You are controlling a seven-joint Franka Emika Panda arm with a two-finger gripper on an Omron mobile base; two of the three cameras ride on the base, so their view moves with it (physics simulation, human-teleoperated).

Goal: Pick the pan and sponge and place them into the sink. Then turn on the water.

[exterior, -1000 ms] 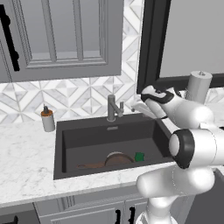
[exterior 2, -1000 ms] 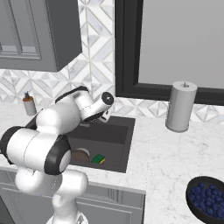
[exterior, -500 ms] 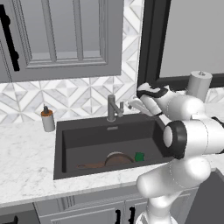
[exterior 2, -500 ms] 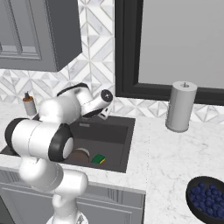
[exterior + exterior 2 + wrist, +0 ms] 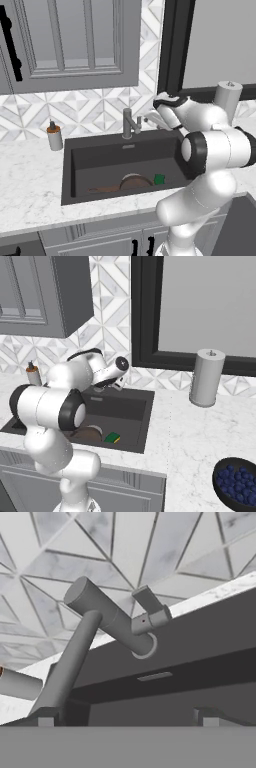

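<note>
So going left to right across the left base view: there's a little soap bottle [image 5: 54, 137] on the tabletop [image 5: 27, 185] beside the sink [image 5: 125, 155], well out of the way. In the basin the pan [image 5: 134, 181] is already lying flat on the bottom, handle stretched out toward the left, so its long axis runs roughly along the front wall of the sink. The green sponge [image 5: 159, 179] sits just beside the pan on its right, looks close enough to be touching but I can't say for sure. So both things look to be in, and no water is running.

That leaves the faucet [image 5: 130, 123], at the back rim near the middle. The tool [image 5: 156, 121] hangs just to the right of it, above the basin's back edge, pointing left at it. Fingers are spread wide and nothing is between them.

In the hand view the faucet's small lever [image 5: 151, 609] sits dead ahead and a bit up, sticking out to the right off the slanted spout. My guess is the next move is a short push forward onto that lever.
</note>
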